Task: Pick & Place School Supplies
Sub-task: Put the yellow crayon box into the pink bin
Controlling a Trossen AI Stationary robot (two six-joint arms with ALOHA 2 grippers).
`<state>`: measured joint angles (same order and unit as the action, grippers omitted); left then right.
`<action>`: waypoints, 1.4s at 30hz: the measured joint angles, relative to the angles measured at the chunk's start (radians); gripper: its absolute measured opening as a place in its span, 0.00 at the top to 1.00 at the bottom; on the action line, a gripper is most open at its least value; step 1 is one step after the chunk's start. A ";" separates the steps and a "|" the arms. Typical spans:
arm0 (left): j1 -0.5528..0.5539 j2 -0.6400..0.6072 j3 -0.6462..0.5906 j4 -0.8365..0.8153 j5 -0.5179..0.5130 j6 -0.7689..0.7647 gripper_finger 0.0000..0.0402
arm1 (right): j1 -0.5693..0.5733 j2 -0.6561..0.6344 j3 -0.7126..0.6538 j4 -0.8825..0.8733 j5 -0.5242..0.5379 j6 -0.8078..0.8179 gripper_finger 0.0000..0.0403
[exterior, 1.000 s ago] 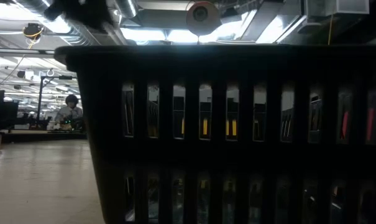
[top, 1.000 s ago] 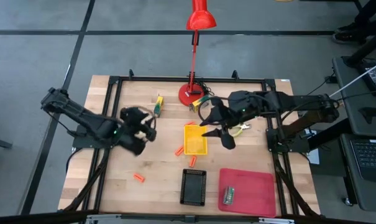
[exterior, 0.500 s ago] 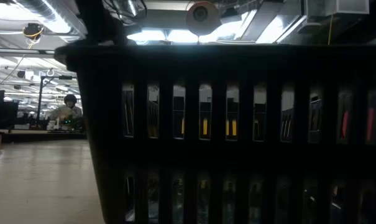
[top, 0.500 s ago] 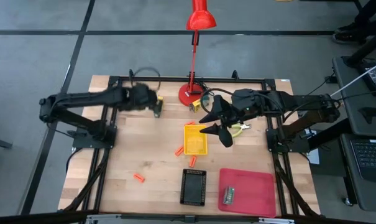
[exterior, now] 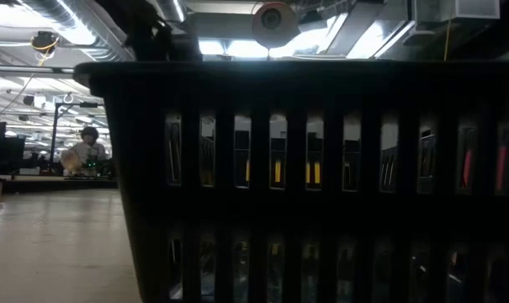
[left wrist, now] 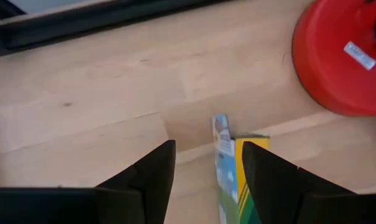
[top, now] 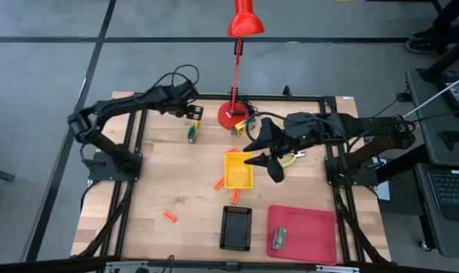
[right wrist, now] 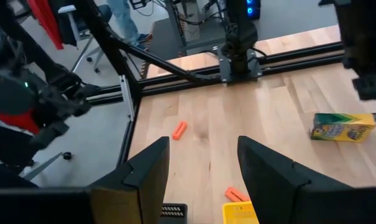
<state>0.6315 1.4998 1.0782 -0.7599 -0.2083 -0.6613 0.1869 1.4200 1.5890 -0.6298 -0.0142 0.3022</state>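
Observation:
My left gripper (top: 191,115) (left wrist: 206,168) is open over the table's far side, just above a yellow-green printed box (top: 192,133) (left wrist: 232,171) that lies on the wood beside one finger; whether it touches, I cannot tell. My right gripper (top: 265,158) (right wrist: 203,162) hangs open and empty by the yellow tray (top: 239,170). A second box (top: 242,123) sits by the lamp base. Pliers (top: 293,158) lie under the right arm. Orange sticks (top: 219,183) (top: 169,217) are scattered on the wood.
The red lamp's base (top: 231,115) (left wrist: 343,59) stands close to the left gripper. A black tray (top: 236,227) (exterior: 321,168) and a red tray (top: 301,233) with one item (top: 279,237) sit at the near edge. A person (exterior: 86,153) works far behind.
My left arm has swung from the table's left middle to the far edge and reached over the box next to the lamp base. The right arm has stayed by the yellow tray.

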 joint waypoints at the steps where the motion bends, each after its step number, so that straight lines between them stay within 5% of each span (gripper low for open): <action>1: -0.001 0.016 0.000 0.007 0.005 0.002 0.54 | 0.002 0.000 0.000 -0.002 0.000 0.003 0.52; 22: -0.001 0.156 0.000 0.160 0.045 0.021 0.55 | 0.068 0.000 0.000 -0.015 0.080 0.061 0.52; 42: 0.006 0.162 0.000 0.152 0.050 0.021 0.79 | 0.073 0.000 0.000 -0.024 0.085 0.080 0.52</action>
<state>0.6373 1.6615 1.0782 -0.6077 -0.1581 -0.6403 0.2604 1.4197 1.5887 -0.6540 0.0706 0.3817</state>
